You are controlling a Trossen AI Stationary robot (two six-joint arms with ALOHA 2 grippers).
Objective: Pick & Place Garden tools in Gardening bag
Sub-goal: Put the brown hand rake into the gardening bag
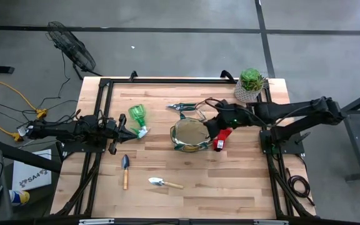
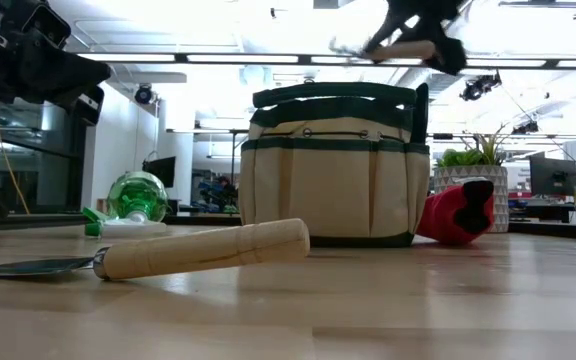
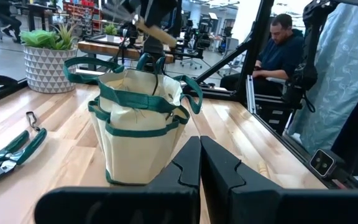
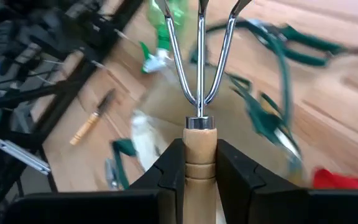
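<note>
Right now the wooden table (image 1: 230,181) holds everything, and the gardening bag (image 1: 189,135) stands upright near its middle. The bag is round and pale with green trim, and its top is open.

Just beside the bag, on the right arm's side, lies a red item (image 1: 221,140), and the low view shows it touching the bag's bottom edge. Behind the bag, toward the far edge of the table, lie the green-handled pruners (image 1: 183,107). Farther off from the bag, at the far corner, stands a green plant in a pale pot (image 1: 249,85).

On the left arm's side of the bag lies the green spray bottle (image 1: 138,119) on its side. In front of the bag, well apart from it, lie two trowels with wooden handles: a dark one (image 1: 125,170) and a shiny one (image 1: 163,182).

The right gripper (image 4: 200,155) hangs over the bag's open top. Its fingers are closed around the wooden handle of a small hand rake (image 4: 200,74), whose three metal prongs point away from the wrist.

The left gripper (image 3: 200,163) waits well above the table near the spray bottle, well to the side of the bag. Its fingers are pressed together and hold nothing.

A person (image 3: 277,50) sits in the room beyond the table.
</note>
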